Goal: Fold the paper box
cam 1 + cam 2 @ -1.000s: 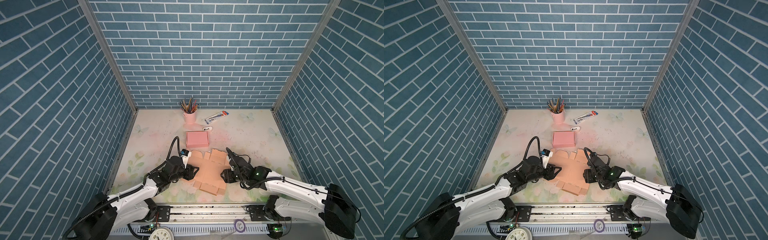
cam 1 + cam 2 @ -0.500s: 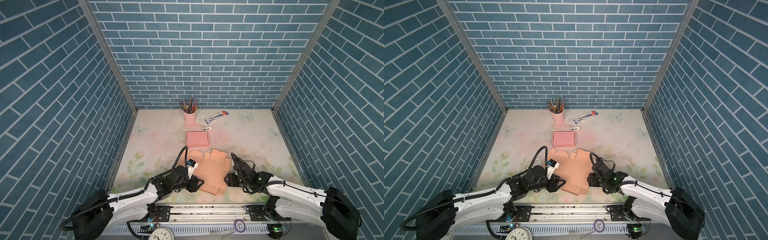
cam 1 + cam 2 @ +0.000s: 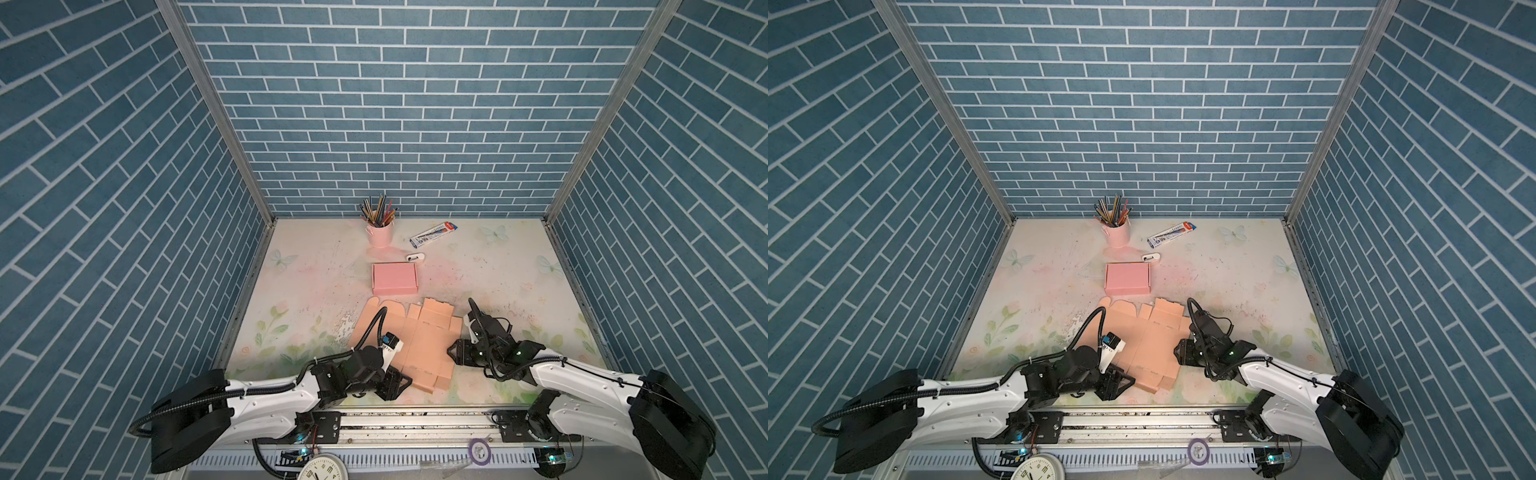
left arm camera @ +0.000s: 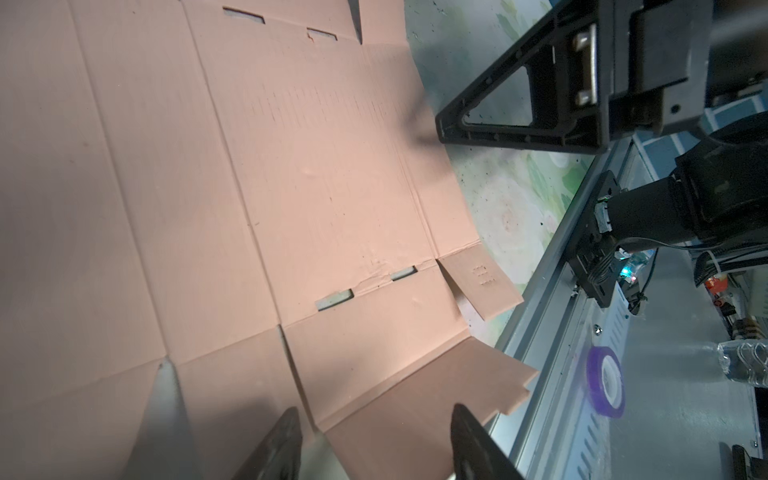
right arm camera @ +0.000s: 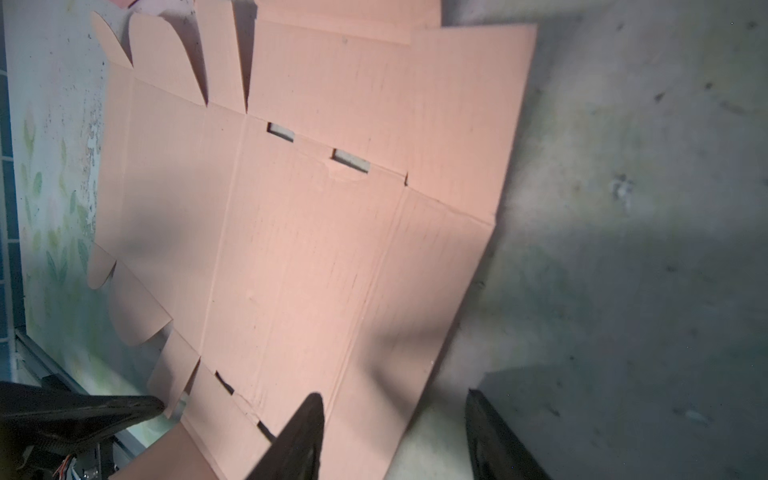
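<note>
One flat paper box [image 3: 419,345] between left claw [image 3: 401,384] and right claw [image 3: 455,357]

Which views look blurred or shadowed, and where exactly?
Left wrist view: the left end effector is out of focus, and a soft shadow covers the unfolded paper box near it. Right wrist view: the right end effector is blurred and almost black; a broad shadow darkens the table. Both top views: sharp and evenly lit.

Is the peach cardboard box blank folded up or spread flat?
Spread flat. The peach cardboard box blank lies unfolded on the table, creases and slots showing; only an end flap lifts.
</note>
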Motion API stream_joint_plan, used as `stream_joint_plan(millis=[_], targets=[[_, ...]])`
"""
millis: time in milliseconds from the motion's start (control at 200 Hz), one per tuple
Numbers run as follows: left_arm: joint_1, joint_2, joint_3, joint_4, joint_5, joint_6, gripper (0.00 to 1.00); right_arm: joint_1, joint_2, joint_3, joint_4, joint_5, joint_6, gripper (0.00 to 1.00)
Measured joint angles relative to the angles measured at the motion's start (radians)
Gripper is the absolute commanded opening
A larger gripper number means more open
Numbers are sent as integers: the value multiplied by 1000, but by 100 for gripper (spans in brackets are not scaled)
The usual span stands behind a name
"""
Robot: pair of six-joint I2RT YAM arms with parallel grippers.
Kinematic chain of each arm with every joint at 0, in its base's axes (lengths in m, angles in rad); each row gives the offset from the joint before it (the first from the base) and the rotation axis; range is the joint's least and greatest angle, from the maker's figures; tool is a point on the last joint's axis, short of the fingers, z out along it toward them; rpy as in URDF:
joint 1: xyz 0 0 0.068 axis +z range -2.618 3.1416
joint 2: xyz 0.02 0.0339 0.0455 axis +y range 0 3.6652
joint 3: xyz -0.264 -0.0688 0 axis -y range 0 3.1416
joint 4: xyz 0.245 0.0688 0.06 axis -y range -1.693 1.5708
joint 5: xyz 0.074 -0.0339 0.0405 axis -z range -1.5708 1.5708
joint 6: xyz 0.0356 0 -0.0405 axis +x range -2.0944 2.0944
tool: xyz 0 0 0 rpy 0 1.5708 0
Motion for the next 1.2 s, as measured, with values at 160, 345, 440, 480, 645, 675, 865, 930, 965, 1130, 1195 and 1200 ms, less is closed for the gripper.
stream_joint_plan(millis=[160, 345, 440, 480, 645, 675, 865, 930, 965, 1130, 1195, 1200], targets=[[-43, 37, 0, 37, -10, -29, 58, -16, 45, 14, 37, -19, -23, 51], [-85, 92, 0, 89, -16, -56, 58, -41, 75, 19, 71, -36, -45, 50], [-96, 122, 0, 127, -8, -71, 58, -58, 83, 19, 87, -42, -57, 50], [-99, 132, 2, 140, -5, -77, 58, -63, 86, 19, 92, -43, -61, 49], [-107, 162, 11, 173, 1, -92, 58, -69, 91, 19, 100, -48, -64, 48], [-107, 166, 15, 177, 1, -93, 58, -71, 92, 19, 101, -49, -65, 48], [-107, 143, 22, 163, -3, -95, 58, -78, 93, 19, 104, -56, -72, 51], [-106, 111, 22, 139, -10, -94, 58, -81, 86, 18, 100, -55, -79, 55], [-104, 89, 23, 124, -14, -92, 58, -83, 79, 16, 96, -54, -79, 57], [-51, 18, 24, 63, -18, -75, 58, -89, 19, -13, 70, -50, -79, 59], [-9, 2, 24, 47, -13, -66, 58, -89, -2, -24, 60, -49, -79, 59], [-3, 1, 24, 47, -13, -64, 58, -89, -3, -25, 59, -49, -78, 59]])
